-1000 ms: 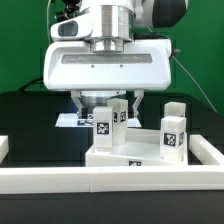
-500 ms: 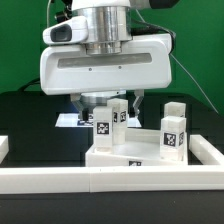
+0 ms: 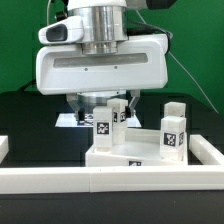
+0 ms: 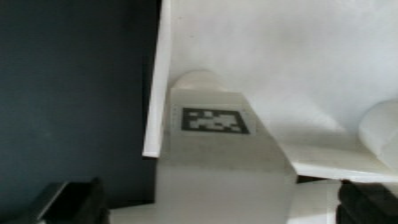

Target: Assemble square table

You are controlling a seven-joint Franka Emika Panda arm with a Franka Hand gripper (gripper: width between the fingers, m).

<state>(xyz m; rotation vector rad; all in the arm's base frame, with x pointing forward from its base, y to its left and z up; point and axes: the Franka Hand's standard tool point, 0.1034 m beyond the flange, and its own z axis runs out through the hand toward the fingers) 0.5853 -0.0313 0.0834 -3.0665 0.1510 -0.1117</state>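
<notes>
The square table (image 3: pixel 130 152) lies flat just behind the long white border bar (image 3: pixel 110 180), four legs showing upright on it: one at the near corner (image 3: pixel 103 126), one just behind it (image 3: pixel 119 112), two toward the exterior view's right (image 3: pixel 173 132). Expect stiff, light, slick plastic; take a leg across its flat sides. Your gripper (image 3: pixel 102 100) hangs spread wide above the near leg (image 4: pixel 217 150), holding nothing.

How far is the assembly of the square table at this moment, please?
Done, it seems: four legs stand upright on the square slab, two at the exterior view's right, two near the middle. Whether they are fully fastened cannot be told. In hand: nothing; the gripper hovers open over the middle legs. Left: probably no leg.
</notes>
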